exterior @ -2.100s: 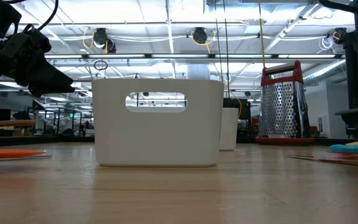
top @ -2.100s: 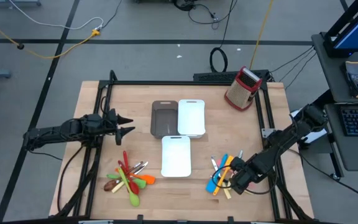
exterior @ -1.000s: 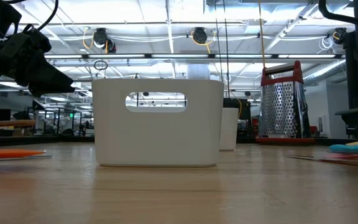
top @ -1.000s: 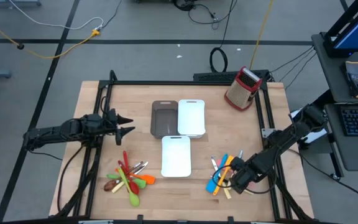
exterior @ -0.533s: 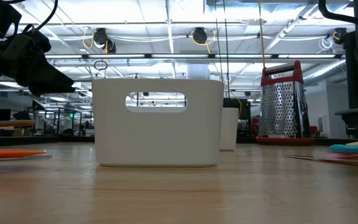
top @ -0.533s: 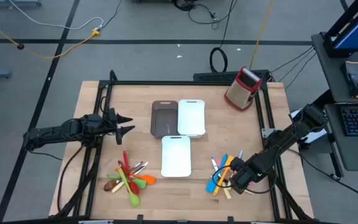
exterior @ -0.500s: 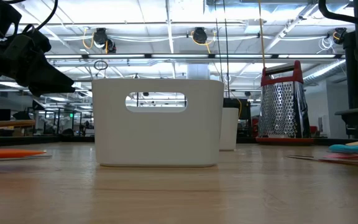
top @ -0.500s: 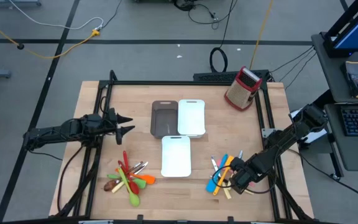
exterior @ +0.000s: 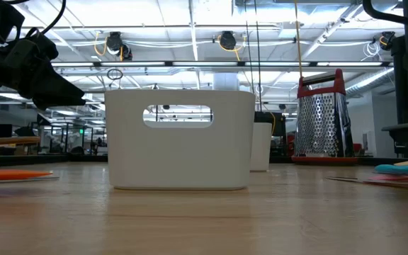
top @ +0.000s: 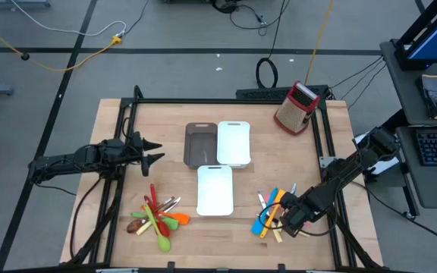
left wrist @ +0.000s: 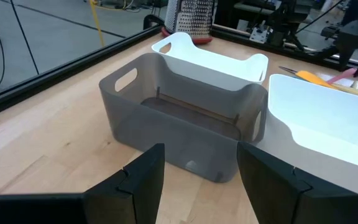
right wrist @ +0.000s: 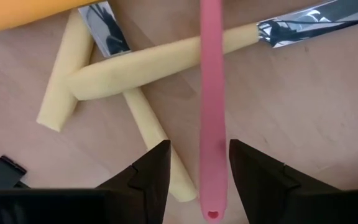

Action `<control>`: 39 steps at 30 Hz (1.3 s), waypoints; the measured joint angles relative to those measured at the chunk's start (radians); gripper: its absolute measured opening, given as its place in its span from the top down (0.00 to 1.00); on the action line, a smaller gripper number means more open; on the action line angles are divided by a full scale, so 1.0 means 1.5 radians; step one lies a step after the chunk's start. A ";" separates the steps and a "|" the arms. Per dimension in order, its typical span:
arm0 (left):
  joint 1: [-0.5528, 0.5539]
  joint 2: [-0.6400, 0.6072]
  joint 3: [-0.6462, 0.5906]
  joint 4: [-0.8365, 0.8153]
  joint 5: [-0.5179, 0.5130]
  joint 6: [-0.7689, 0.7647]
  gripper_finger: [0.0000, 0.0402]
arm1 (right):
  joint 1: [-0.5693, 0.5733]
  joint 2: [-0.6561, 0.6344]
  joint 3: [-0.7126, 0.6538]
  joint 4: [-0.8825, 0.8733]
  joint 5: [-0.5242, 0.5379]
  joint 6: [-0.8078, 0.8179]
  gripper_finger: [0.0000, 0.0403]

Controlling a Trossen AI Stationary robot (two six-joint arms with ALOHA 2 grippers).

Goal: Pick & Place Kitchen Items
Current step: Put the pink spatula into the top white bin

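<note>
The wooden table point(top: 165, 136) carries three smooth plastic trays at its middle: a dark one point(top: 199, 144), a white one point(top: 234, 142) touching it, and another white one point(top: 215, 189) nearer the front. The left gripper point(top: 152, 152) waits beside the dark tray, its fingers apart and empty. The right gripper point(top: 278, 220), clearly the nearer arm, is low over the right-hand pile of utensils point(top: 271, 208). A slim, matte pink handle point(right wrist: 212, 106) runs lengthwise straight out between its parted fingers point(right wrist: 151, 171), lying across cream-handled knives point(right wrist: 160, 59) with shiny blades; no grip is visible yet.
</note>
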 joint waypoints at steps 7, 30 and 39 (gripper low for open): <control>0.000 0.000 0.000 0.000 0.000 0.000 0.48 | 0.000 0.000 -0.003 0.001 0.000 -0.008 0.61; 0.000 0.000 0.000 0.000 0.000 0.000 0.48 | -0.004 0.001 -0.033 0.003 -0.071 -0.012 0.78; 0.000 0.000 0.000 0.000 -0.001 0.002 0.48 | -0.007 -0.002 -0.025 0.001 -0.088 -0.008 0.91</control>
